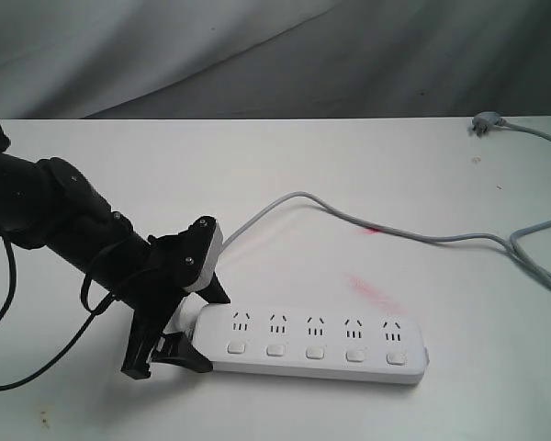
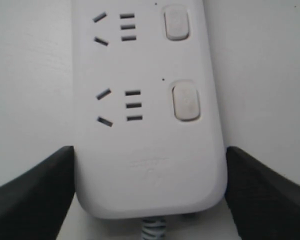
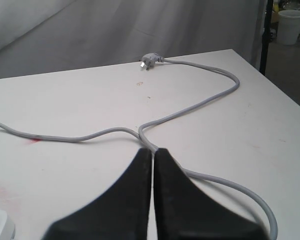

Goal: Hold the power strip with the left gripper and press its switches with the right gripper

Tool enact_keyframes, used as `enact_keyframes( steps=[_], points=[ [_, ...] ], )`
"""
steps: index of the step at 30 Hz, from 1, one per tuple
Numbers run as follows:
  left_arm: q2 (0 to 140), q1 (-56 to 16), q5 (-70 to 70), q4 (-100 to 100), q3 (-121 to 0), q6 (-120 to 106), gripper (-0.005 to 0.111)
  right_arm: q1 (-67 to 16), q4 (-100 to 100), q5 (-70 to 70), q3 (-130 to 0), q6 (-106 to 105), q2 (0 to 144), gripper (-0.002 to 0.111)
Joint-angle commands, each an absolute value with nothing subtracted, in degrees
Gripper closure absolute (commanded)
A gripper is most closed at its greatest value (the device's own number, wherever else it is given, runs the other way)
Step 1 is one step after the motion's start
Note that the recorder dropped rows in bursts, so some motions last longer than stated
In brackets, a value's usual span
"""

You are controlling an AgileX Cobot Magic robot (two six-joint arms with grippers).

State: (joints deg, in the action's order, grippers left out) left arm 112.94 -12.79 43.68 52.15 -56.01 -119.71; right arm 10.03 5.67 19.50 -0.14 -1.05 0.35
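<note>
**Power strip (image 1: 317, 342) gripped at its cord end by left gripper (image 1: 202, 329); right gripper (image 3: 152, 156) closed and empty**

On my exterior feed the power strip lies flat on the white table (image 1: 119, 165), towards the near edge, sockets facing up. Its five switches (image 1: 314, 351) run in a row along the near side, one below each socket group. The left gripper straddles the left end, where the grey cord (image 1: 395, 234) leaves the strip. From the left wrist camera I see its jaws set about as wide as the strip. One black finger (image 2: 35, 195) presses against each long side, and the rounded end sits between them. Two of the switches show there, neither touched.

The cord curves away across the table, past some red smears (image 1: 372, 289), and ends at the plug (image 1: 485, 122) near the far right corner.

I see the right gripper only from its own wrist camera. Its jaws are brought together, with just a thin seam between the tips, and they hold nothing. It hangs above the table over a bend in the cord, well apart from the switches. A white corner of the strip just shows at the edge of that view.
</note>
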Motion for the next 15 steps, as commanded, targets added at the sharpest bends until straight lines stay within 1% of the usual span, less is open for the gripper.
enact_keyframes(
  steps=[1, 5, 7, 15],
  points=[
    [112.92, -13.05, 41.93, 52.54, -56.29, -119.96, 0.107, 9.76, 5.51, 19.1, 0.0, -1.0, 0.0, 0.106],
    [112.92, -13.05, 41.93, 52.54, -56.29, -119.96, 0.107, 9.65, 3.46, 18.63, 0.0, -3.11, 0.0, 0.106],
    [112.92, -13.05, 41.93, 52.54, -56.29, -119.96, 0.107, 9.65, 0.8, 14.67, 0.0, -4.17, 0.0, 0.106],
    [112.92, -13.05, 41.93, 52.54, -56.29, -119.96, 0.107, 9.65, 9.37, -19.47, 0.0, -1.04, 0.0, 0.106]
  ],
)
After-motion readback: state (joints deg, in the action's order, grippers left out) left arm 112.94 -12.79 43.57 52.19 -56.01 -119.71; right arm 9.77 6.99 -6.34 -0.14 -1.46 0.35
